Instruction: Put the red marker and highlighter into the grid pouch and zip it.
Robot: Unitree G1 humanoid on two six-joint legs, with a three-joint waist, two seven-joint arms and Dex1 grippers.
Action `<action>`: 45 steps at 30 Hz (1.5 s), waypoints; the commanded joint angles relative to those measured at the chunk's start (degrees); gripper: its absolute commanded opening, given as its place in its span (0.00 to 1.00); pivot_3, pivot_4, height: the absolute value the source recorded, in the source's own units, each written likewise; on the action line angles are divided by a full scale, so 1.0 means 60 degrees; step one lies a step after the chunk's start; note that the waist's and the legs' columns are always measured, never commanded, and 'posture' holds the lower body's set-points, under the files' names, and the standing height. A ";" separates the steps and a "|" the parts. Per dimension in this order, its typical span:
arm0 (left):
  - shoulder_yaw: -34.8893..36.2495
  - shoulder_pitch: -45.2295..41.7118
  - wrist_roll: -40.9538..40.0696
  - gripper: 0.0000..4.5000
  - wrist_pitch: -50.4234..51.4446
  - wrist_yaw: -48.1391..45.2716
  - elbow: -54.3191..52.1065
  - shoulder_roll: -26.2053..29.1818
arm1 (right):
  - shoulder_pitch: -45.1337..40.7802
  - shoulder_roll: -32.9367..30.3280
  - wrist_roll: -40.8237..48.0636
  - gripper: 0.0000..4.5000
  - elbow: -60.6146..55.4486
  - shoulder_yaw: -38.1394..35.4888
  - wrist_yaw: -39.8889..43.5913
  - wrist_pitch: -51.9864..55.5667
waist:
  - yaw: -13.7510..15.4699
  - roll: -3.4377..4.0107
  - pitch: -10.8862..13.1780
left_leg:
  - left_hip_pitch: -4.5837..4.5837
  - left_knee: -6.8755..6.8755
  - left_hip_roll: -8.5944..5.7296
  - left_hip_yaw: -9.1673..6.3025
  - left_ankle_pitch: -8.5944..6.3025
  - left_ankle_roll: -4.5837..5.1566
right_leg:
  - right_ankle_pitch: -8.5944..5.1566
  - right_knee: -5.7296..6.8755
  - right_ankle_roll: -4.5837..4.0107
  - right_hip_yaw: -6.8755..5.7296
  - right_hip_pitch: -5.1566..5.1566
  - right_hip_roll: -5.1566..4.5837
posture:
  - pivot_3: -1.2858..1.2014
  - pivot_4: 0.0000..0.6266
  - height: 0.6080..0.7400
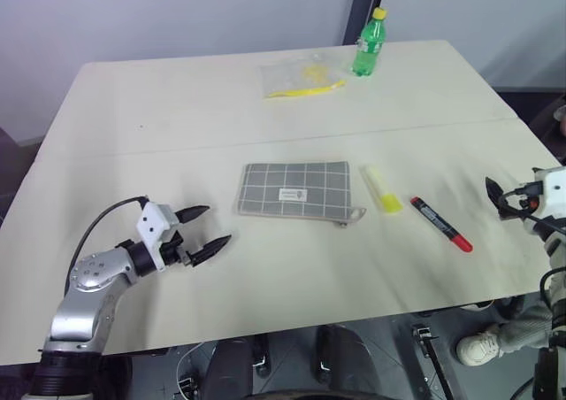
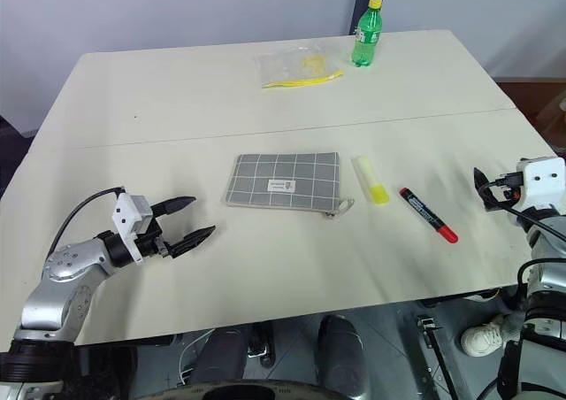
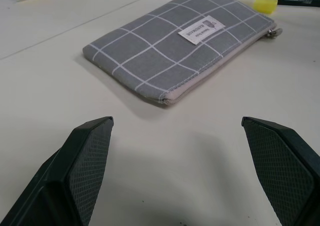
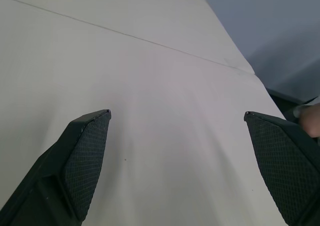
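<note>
The grey grid pouch (image 1: 296,189) lies flat at the table's middle, its zip pull (image 1: 350,217) at the front right corner. Just right of it lies the pale yellow highlighter (image 1: 382,189), and further right the red marker (image 1: 439,224) with its red cap pointing to the front right. My left gripper (image 1: 205,232) hovers open to the left of the pouch, pointing toward it, nothing between its fingers; the left wrist view has the pouch (image 3: 182,42) just ahead. My right gripper (image 2: 482,188) stands open at the table's right edge, right of the marker, empty.
A green bottle with a yellow cap (image 1: 370,43) stands at the far side of the table, beside a clear plastic bag with yellow contents (image 1: 301,75). A seam (image 1: 265,139) crosses the pale tabletop. A person's shoe (image 1: 482,347) is on the floor at lower right.
</note>
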 commanded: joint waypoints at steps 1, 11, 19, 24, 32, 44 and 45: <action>0.0250 0.0012 -0.0095 0.96 -0.0269 0.0008 -0.0170 -0.0005 | -0.0140 -0.0069 0.0028 0.99 -0.0146 -0.0099 -0.0027 -0.0204 | -0.0002 0.0000 0.0000 | 0.0000 0.0000 0.0000 0.0000 0.0000 0.0000 | 0.0000 0.0000 0.0000 0.0000 0.0000 0.0000 | 0.52 0.24 1.00; 0.0083 -0.0344 0.0255 0.96 -0.0695 0.0096 0.0199 0.0001 | 0.0012 -0.0043 0.0064 0.99 -0.0348 -0.0113 -0.0004 -0.0185 | -0.0004 0.0000 0.0000 | 0.0000 0.0000 0.0000 0.0001 0.0000 0.0000 | 0.0000 0.0000 0.0001 0.0000 0.0004 0.0001 | 0.52 0.24 1.00; 0.0040 -0.0737 0.0319 0.96 -0.0725 0.0004 0.0546 0.0110 | 0.0155 0.0194 0.0113 0.99 -0.0980 -0.0081 -0.0038 -0.0045 | -0.0002 0.0001 -0.0001 | 0.0000 0.0000 0.0000 0.0001 0.0000 0.0001 | 0.0000 0.0000 0.0001 0.0000 0.0002 0.0001 | 0.52 0.24 1.00; 0.0107 -0.0794 0.0344 0.96 -0.0873 -0.0054 0.0619 0.0139 | 0.0139 0.0261 0.0052 0.99 -0.1085 -0.0076 -0.0040 0.0057 | 0.0007 0.0001 0.0000 | -0.0002 -0.0001 -0.0001 0.0002 0.0000 0.0000 | 0.0001 0.0000 0.0002 0.0000 0.0004 0.0001 | 0.52 0.24 1.00; 0.0185 -0.0560 0.0478 0.96 -0.1136 0.0115 0.0493 0.0134 | 0.0164 0.0307 0.0057 0.99 -0.1226 0.0017 0.0088 0.0137 | -0.0008 0.0002 0.0000 | -0.0001 -0.0001 0.0000 0.0001 0.0000 0.0001 | 0.0000 0.0000 0.0001 0.0000 0.0001 0.0001 | 0.52 0.24 1.00; 0.0219 -0.0938 0.0749 0.96 -0.1858 0.0186 0.1013 0.0211 | 0.0106 0.0656 0.0365 0.99 -0.2121 0.0155 0.0264 0.0716 | 0.0001 0.0002 0.0000 | -0.0002 -0.0003 0.0001 0.0000 -0.0002 0.0004 | 0.0000 -0.0001 0.0000 0.0000 -0.0010 -0.0001 | 0.52 0.24 1.00; 0.0219 -0.1004 0.0821 0.96 -0.1977 0.0211 0.1112 0.0198 | 0.0113 0.0714 0.0388 0.88 -0.2290 0.0169 0.0269 0.0803 | 0.0001 0.0002 0.0000 | -0.0001 -0.0003 0.0001 0.0000 -0.0003 0.0004 | 0.0000 -0.0001 0.0000 0.0000 -0.0008 -0.0001 | 0.52 0.24 1.00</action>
